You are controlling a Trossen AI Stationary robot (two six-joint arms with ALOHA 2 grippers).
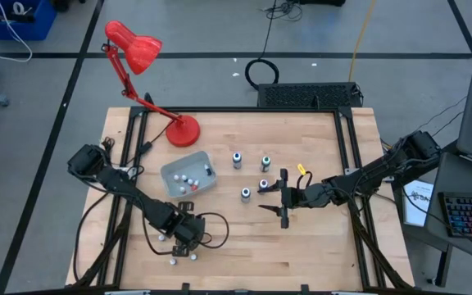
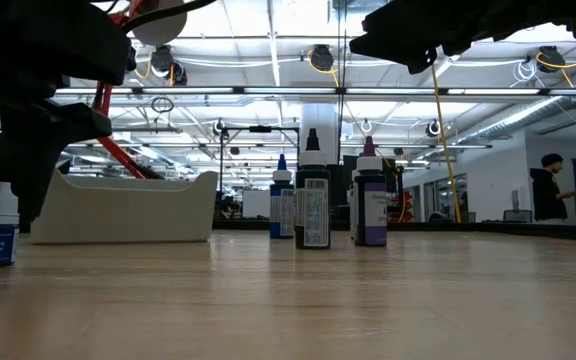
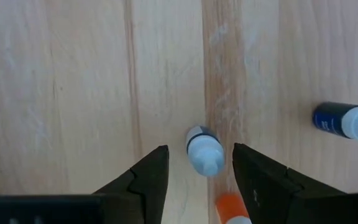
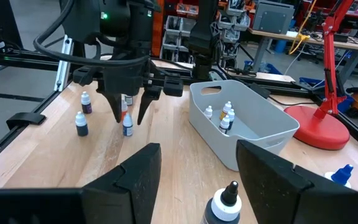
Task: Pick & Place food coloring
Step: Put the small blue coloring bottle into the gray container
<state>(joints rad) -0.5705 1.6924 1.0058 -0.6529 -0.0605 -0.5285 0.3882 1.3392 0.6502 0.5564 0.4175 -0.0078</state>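
Item: pale wooden slatted worktop [image 1: 318,238]. Left pincer [image 3: 197,171], released, straddles 1 small white-capped dropper bottle [image 3: 204,149], placed for a grasp. Translucent grey rectangular tray [image 1: 188,174] holds several bottles already. Right pincer [image 1: 285,205], released, waits mid-worktop near 4 taller dark-bodied bottles [image 1: 245,193], likely next

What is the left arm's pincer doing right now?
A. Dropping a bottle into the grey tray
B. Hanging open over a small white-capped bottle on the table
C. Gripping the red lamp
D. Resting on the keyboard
B. In the left wrist view the left pincer stands open, a finger on each side of a small bottle upright on the table, not yet touching it.
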